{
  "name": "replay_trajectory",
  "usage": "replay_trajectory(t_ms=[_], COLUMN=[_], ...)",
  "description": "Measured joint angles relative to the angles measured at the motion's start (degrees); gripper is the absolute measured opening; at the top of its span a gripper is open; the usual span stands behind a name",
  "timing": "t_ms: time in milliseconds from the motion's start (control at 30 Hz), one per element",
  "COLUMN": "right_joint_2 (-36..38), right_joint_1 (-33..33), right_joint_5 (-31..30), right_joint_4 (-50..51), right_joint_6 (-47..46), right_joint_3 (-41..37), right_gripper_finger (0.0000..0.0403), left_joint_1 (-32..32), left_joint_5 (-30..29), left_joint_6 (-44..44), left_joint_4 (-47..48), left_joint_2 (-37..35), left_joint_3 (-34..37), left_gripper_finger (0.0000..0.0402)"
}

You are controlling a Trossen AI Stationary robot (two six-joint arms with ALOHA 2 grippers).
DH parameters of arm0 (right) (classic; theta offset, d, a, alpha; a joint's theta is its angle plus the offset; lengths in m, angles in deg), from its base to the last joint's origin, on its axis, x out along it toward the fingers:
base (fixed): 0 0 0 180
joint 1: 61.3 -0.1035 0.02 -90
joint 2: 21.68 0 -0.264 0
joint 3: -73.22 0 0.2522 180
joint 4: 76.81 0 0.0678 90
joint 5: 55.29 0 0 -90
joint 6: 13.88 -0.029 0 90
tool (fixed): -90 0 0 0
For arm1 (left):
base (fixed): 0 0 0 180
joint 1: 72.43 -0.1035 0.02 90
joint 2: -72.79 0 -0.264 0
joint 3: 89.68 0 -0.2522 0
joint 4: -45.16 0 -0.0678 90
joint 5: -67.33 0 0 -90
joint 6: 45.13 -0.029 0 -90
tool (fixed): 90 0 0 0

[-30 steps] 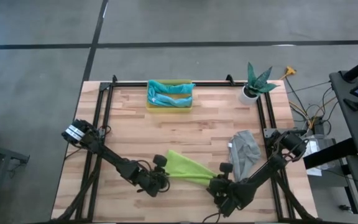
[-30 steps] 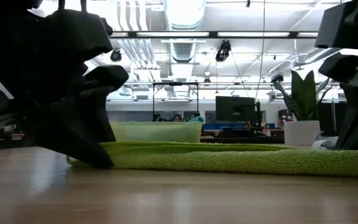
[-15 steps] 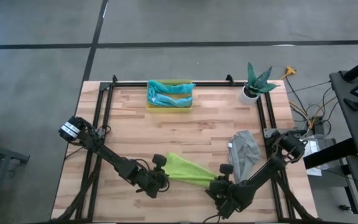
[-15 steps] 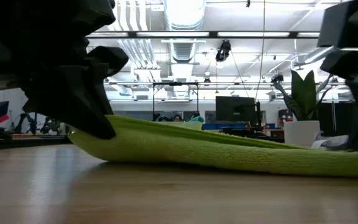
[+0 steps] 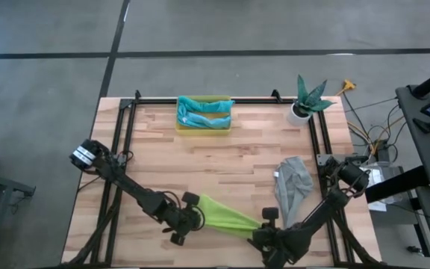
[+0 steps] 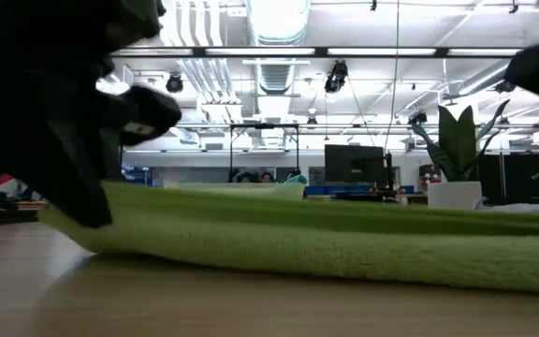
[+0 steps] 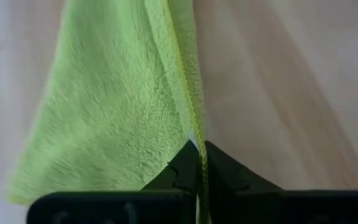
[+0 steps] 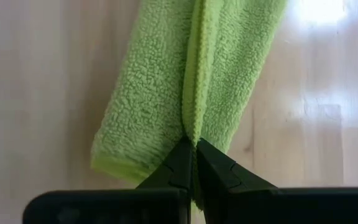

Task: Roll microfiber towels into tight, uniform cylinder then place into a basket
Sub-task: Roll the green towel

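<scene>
Both arms have drawn back toward the table's near edge since a second ago, carrying the lime green towel (image 5: 220, 217) with them, and it now hangs as a narrower, tauter strip. The left gripper (image 7: 199, 163) is clamped shut on one end's folded edge, the right gripper (image 8: 191, 155) pinched tight on the other end. The towel's long axis runs straight from one pincer to the other, so each arm has cloth stretching directly ahead of its fingertips toward its partner. In the low view the left end rides a little above the wood. A grey towel (image 5: 293, 181) lies crumpled just beyond the right gripper, the arm nearer to it. The yellow basket (image 5: 202, 128), already holding a teal towel (image 5: 204, 114), sits well apart across the table from both pincers. Rolling likely depends on laying this strip flat first.
</scene>
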State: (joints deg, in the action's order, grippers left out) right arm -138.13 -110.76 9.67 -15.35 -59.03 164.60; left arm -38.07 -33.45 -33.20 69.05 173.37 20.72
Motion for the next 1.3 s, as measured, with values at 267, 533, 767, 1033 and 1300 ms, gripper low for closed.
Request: replay_trajectory(t_ms=[267, 533, 767, 1033, 1300], right_joint_2=[0.0, 0.0, 0.0, 0.0, 0.1], right_joint_1=[-0.2, -0.7, -1.0, -2.0, -2.0], right_joint_5=[-1.3, -2.0, -0.8, -0.4, -0.1], right_joint_4=[4.6, 8.5, 9.0, 9.1, 8.8], right_joint_6=[-1.1, -3.9, -3.9, -2.8, -2.8], right_joint_3=[1.6, 1.8, 2.4, 2.6, 2.2], right_gripper_finger=[0.0009, 0.0009, 0.0009, 0.0009, 0.0009], left_joint_1=[-0.4, -3.2, -5.4, -5.9, -8.2], left_joint_5=[-4.7, -4.7, -4.4, -4.3, -3.8], left_joint_6=[-5.0, -4.8, -6.2, -11.1, -13.9], left_joint_4=[1.3, 2.4, 1.0, -5.6, -9.7], left_joint_2=[-3.5, -3.2, -3.2, -2.5, 3.6], left_joint_3=[-0.8, 0.3, 0.9, 3.3, 3.8], left_gripper_finger=[0.0001, 0.0001, 0.0001, 0.0001, 0.0001])
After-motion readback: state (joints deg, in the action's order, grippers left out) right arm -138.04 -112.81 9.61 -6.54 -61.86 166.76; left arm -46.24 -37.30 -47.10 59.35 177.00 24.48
